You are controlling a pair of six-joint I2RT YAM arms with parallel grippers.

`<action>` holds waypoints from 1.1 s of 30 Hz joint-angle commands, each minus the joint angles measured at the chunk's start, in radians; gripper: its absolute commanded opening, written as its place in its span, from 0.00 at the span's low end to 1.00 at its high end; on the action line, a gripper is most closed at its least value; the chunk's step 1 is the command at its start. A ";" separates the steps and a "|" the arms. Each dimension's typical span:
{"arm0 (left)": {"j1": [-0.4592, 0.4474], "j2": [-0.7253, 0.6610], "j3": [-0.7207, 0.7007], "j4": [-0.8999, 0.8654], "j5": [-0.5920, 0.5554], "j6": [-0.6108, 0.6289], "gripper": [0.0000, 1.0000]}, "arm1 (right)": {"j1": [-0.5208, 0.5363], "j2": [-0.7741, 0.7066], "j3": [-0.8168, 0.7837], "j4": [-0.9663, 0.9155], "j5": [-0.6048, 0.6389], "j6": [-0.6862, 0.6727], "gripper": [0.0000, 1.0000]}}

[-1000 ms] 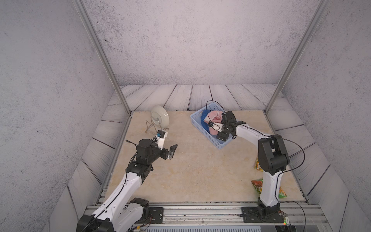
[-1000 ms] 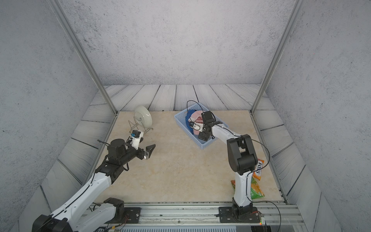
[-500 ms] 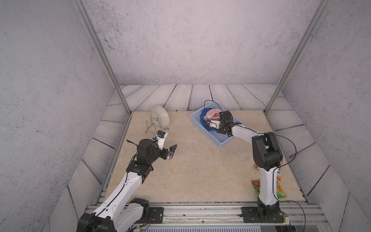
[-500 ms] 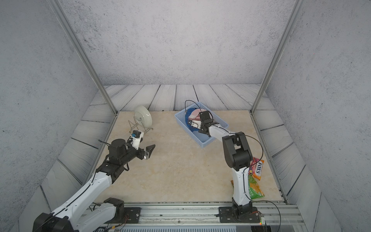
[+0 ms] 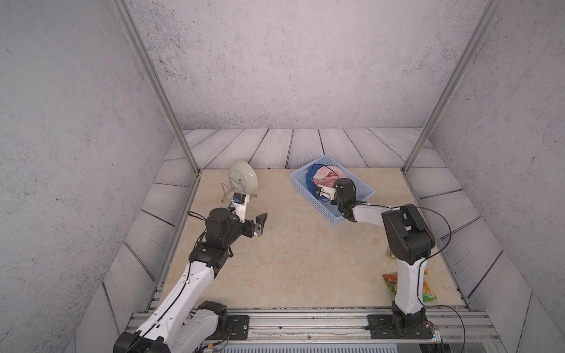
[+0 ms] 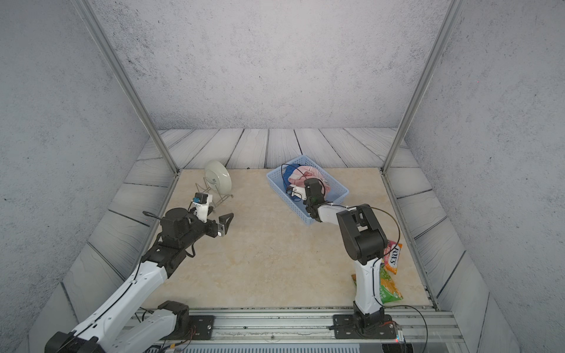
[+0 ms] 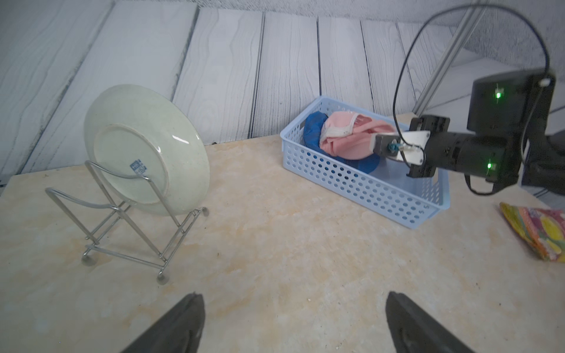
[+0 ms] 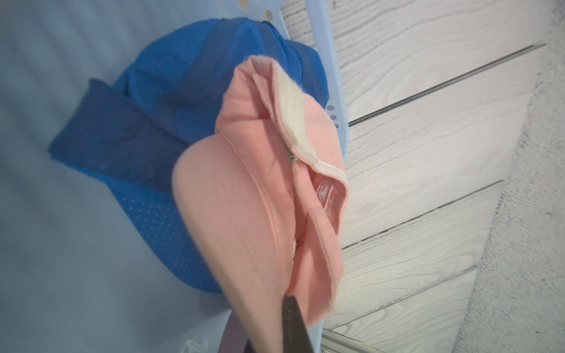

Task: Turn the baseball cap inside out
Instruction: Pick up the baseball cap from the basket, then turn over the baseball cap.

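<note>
The left gripper (image 5: pixel 260 226) hangs above the left side of the table (image 5: pixel 290 269), its fingers spread wide with nothing between them. Just beyond it, near the far-left corner, a pale plate (image 5: pixel 243 176) stands tilted in a wire rack (image 7: pixel 122 232). A small blue stamp sits on the plate's underside, too small to read.

From the rack across to the right arm's base, the tan tabletop lies open. That bare stretch is bounded by the metal rail at the near edge and by grey plank-patterned panels on the other three sides. A slanted metal post rises at each far corner.

Right of centre, close to the far edge, a light blue perforated basket (image 5: pixel 324 211) lies at an angle to the table's sides. The pink baseball cap (image 8: pixel 244 214) rests at its far end, partly on top of a blue cap (image 8: pixel 171 122). The pink cap's white inner band faces outward. The right gripper (image 8: pixel 289 301) reaches into the basket from the near right, its fingers closed on the edge of the pink brim.

Snack packets (image 6: pixel 389 288) lie at the near right, by the table's edge and partly behind the right arm. The orange one (image 6: pixel 394 255) reads "FOX'S".
</note>
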 commanded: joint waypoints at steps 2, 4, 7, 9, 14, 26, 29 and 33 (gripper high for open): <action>-0.009 -0.028 0.073 0.013 -0.029 -0.269 0.98 | -0.003 -0.120 -0.029 0.184 0.036 -0.037 0.00; -0.014 -0.027 0.095 0.023 -0.018 -0.361 0.98 | -0.002 -0.148 -0.038 0.205 0.030 -0.030 0.00; -0.028 -0.021 0.140 0.005 -0.007 -0.462 0.98 | 0.000 -0.190 -0.046 0.210 0.022 -0.015 0.00; -0.038 -0.014 0.171 -0.022 -0.004 -0.527 0.98 | 0.002 -0.224 -0.057 0.215 0.019 -0.003 0.00; -0.058 0.039 0.246 -0.053 0.051 -0.752 0.99 | 0.023 -0.337 -0.117 0.251 -0.005 0.059 0.00; -0.226 0.208 0.383 0.119 0.123 -1.057 0.98 | 0.209 -0.681 -0.368 0.311 -0.013 0.335 0.00; -0.258 0.250 0.414 0.155 0.124 -1.075 0.98 | 0.261 -0.742 -0.405 0.292 0.002 0.397 0.00; -0.288 0.306 0.453 0.201 0.129 -1.100 0.98 | 0.324 -0.798 -0.430 0.279 0.019 0.482 0.00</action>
